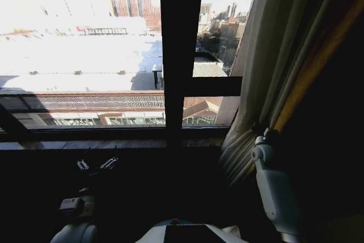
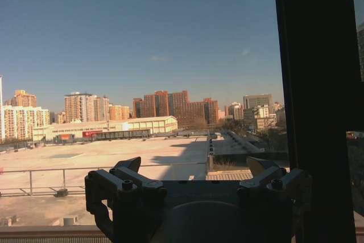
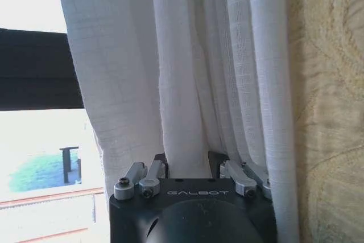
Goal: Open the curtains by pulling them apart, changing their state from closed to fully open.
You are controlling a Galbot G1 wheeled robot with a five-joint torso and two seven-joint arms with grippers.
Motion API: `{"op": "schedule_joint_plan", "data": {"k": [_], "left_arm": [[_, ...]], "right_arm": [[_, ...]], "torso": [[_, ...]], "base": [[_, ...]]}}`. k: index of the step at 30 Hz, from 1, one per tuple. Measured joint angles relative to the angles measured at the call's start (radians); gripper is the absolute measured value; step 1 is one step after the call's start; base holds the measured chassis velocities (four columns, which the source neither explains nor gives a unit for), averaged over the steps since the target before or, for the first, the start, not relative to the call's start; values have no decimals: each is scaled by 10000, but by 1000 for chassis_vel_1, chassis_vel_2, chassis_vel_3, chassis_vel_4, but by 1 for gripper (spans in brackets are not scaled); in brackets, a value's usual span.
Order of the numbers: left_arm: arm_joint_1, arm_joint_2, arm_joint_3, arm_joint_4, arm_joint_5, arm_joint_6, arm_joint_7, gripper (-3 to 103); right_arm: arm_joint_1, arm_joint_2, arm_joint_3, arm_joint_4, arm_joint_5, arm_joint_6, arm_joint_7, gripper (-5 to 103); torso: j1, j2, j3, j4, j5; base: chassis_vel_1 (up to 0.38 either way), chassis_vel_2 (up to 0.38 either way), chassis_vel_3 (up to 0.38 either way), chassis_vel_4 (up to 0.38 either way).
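Observation:
The sheer white curtain (image 1: 267,66) hangs bunched in pleats at the right side of the window. My right gripper (image 1: 263,135) reaches up into its lower folds. In the right wrist view the right gripper (image 3: 190,166) is partly open around a pleat of the curtain (image 3: 187,83), and its fingertips are buried in the fabric. My left gripper (image 1: 95,164) sits low on the left, below the sill, away from any fabric. Seen from the left wrist, the left gripper (image 2: 196,169) is open, with nothing between its fingers and bare glass ahead.
A dark vertical window frame bar (image 1: 181,55) and a crossbar (image 1: 219,86) divide the glass. A heavier yellowish drape (image 3: 330,112) hangs right beside the sheer curtain. The sill (image 1: 102,143) runs across below the glass, with rooftops and towers outside.

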Motion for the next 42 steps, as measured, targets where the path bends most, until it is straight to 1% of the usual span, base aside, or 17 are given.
{"op": "schedule_joint_plan", "data": {"k": [2, 3, 5, 6, 8, 9, 11, 12, 14, 15, 16, 17, 19, 21, 28, 35, 42], "left_arm": [[-69, -2, 0, 0, -2, 40, -7, 100], [-69, -2, 0, 0, -2, 40, -7, 100], [-114, -1, 3, -13, -5, 102, -4, 100], [-142, 9, 2, -32, -10, 152, -5, 100], [-178, 22, 0, -40, -18, 195, -5, 100], [-178, 22, 0, -40, -18, 195, -5, 100], [-191, 38, -4, -41, -29, 215, -5, 100], [-195, 46, -6, -41, -36, 220, -5, 100], [-198, 54, -9, -41, -40, 224, -5, 100], [-198, 54, -9, -41, -40, 224, -5, 100], [-198, 59, -9, -41, -41, 225, -5, 100], [-198, 64, -9, -41, -41, 228, -5, 100], [-189, 63, -7, -49, -41, 234, -5, 100], [-181, 62, -7, -54, -41, 235, -6, 100], [-110, 52, -47, -134, -242, 298, -11, 100], [-56, 48, -66, -148, -273, 328, -12, 100], [-32, 56, -67, -150, -267, 327, -12, 100]], "right_arm": [[-505, 126, -241, 887, 224, -248, -211, 46], [-505, 126, -241, 887, 224, -248, -211, 46], [-833, 207, -440, 1468, 253, -448, -269, 46], [-1077, 251, -590, 1930, 233, -610, -296, 57], [-1425, 291, -844, 2539, 121, -778, -315, 68], [-1425, 291, -844, 2539, 121, -778, -315, 68], [-1710, 325, -1055, 3000, -33, -837, -323, 79], [-1865, 353, -1192, 3230, -160, -845, -325, 79], [-2040, 388, -1385, 3460, -482, -848, -339, 90], [-2040, 388, -1385, 3460, -482, -848, -339, 90], [-2070, 396, -1427, 3490, -623, -848, -385, 95], [-2117, 435, -1493, 3501, -1002, -841, -526, 98], [-2138, 520, -1637, 3434, -1436, -721, -564, 100], [-2142, 546, -1687, 3416, -1491, -696, -557, 100], [-2151, 704, -2292, 3319, -2257, -554, -514, 100], [-2117, 768, -2515, 3238, -2453, -534, -518, 100], [-2095, 772, -2518, 3219, -2459, -521, -534, 100]], "torso": [[0, 1, -1, 1, -4], [0, 1, -1, 1, -4], [0, 1, -1, 1, -4], [-1, 1, -1, 1, -3], [-1, 1, -1, 0, -3], [-1, 1, -1, 0, -3], [0, 1, -1, 1, -1], [0, 1, -1, 1, 0], [-1, 1, -2, 1, -1], [-1, 1, -2, 1, -1], [-1, 1, -1, 1, -2], [-1, 2, -2, 1, -2], [-1, 1, -2, 1, -2], [0, 1, -1, 1, 0], [0, 1, -1, 2, 0], [-1, 1, -1, 2, 1], [-1, 1, -1, 2, -1]], "base": [[0, 0, 0, 0], [0, 0, 0, 0], [0, 0, 0, 0], [0, 0, 0, 0], [0, 0, 0, 0], [0, 0, 0, 0], [0, 0, 0, 0], [0, 0, 0, 0], [0, 0, 0, 0], [0, 0, 0, 0], [0, 0, 0, 0], [0, 0, 0, 0], [0, 0, 0, 0], [0, 0, 0, 0], [5, 8, -8, -5], [117, 105, -113, -108], [243, 239, -230, -235]]}}
